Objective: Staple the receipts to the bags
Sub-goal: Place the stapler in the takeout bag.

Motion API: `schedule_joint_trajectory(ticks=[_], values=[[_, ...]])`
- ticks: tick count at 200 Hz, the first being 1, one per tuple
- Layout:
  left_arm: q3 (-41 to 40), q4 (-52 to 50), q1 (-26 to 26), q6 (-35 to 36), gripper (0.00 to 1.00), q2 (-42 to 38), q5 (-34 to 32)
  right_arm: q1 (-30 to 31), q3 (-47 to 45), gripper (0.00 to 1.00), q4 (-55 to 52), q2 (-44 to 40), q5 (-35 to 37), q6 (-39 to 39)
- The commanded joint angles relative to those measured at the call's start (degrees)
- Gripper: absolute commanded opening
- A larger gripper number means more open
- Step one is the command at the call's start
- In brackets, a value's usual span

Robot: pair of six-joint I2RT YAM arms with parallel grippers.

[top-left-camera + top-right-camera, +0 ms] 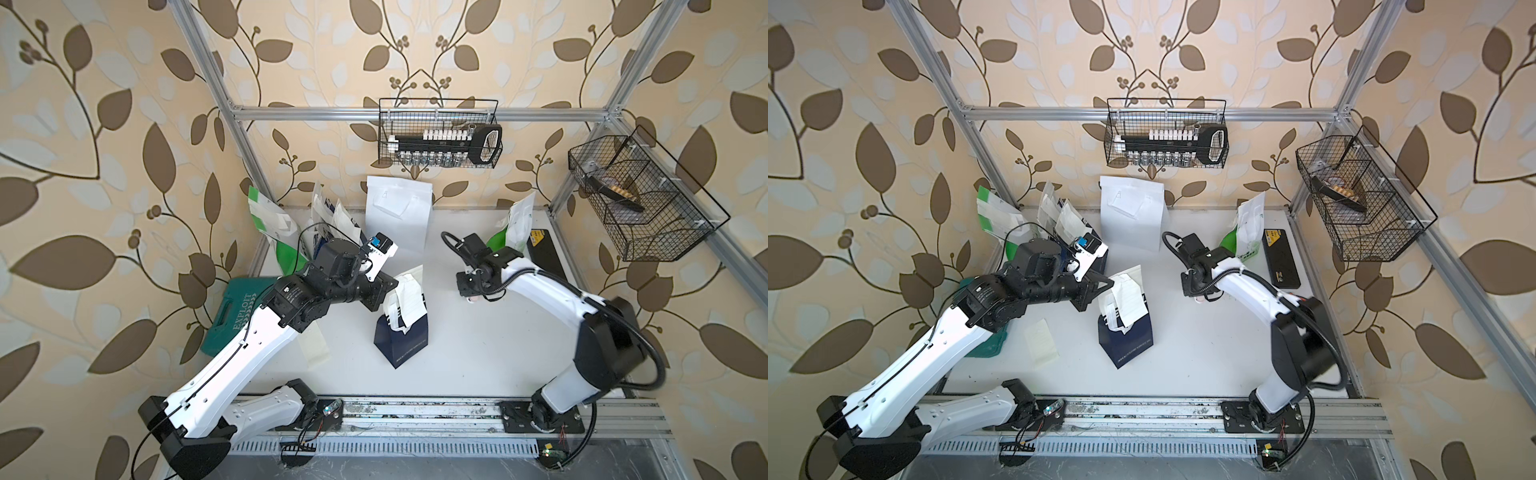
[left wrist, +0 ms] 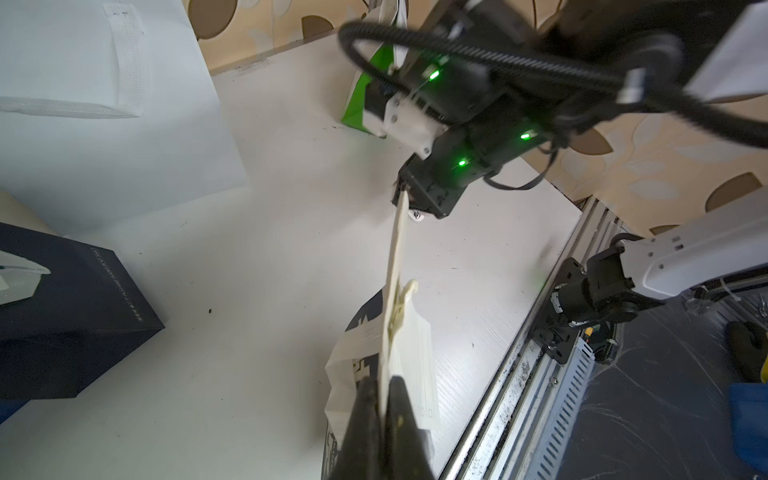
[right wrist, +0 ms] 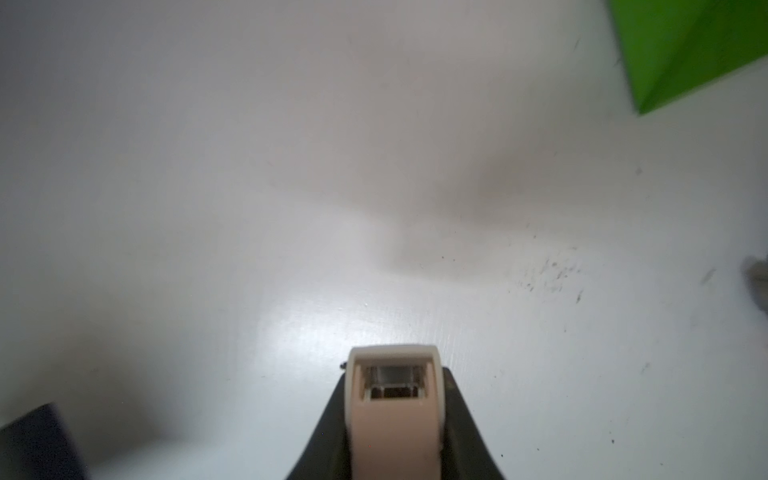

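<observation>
White tabletop [image 1: 478, 353], receipt pinched at centre

In both top views the navy bag sits mid-tabletop, a receipt [image 1: 409, 299] at its top edge. Left wrist view: left end effector [image 2: 384, 386] pressed together on the receipt, above the bag's mouth. Right wrist view: right end effector [image 3: 394, 374] pinches a stapler [image 3: 395, 415] over the tabletop.

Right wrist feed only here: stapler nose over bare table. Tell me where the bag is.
Observer: The navy bag stands mid-table, on the left of the right gripper, with bare table between them.
Operator: Report the left gripper.
Observer: The left gripper is at the bag's mouth, its jaws shut on a cream slip, seemingly a receipt.
Operator: Name any spare receipt.
Observer: One spare receipt lies flat on the table beside the left arm.
</observation>
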Motion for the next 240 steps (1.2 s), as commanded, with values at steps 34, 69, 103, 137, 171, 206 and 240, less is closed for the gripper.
schedule_joint_trajectory(ticks=[34,69,103,137,171,206,240], values=[[-0.3,4.3,-0.5,-4.2,0.00,-0.9,-2.0,16.4,-6.0,0.00,35.5,-24.0,4.1,4.4],[-0.7,5.5,-0.5,-5.1,0.00,-1.1,-1.5,19.1,-1.3,0.00,43.0,-17.6,-1.5,10.3],[-1.4,6.8,-0.8,-6.0,0.00,-1.0,-1.8,23.1,2.8,0.00,44.0,-10.5,0.8,11.7],[-0.7,6.4,-1.1,-7.0,0.00,-0.6,-2.2,25.1,2.8,0.00,46.1,-8.0,3.6,10.1],[0.0,5.6,-1.0,-8.9,0.00,0.0,-3.3,27.1,1.2,0.00,49.1,-7.9,6.2,6.0],[-0.1,5.3,-1.1,-9.1,0.00,-0.5,-4.4,28.7,-0.4,0.00,49.2,-8.8,9.0,2.6],[-0.3,6.3,-1.0,-8.8,0.00,-1.4,-4.2,30.5,-3.3,0.00,51.0,-10.2,12.4,-0.1]])
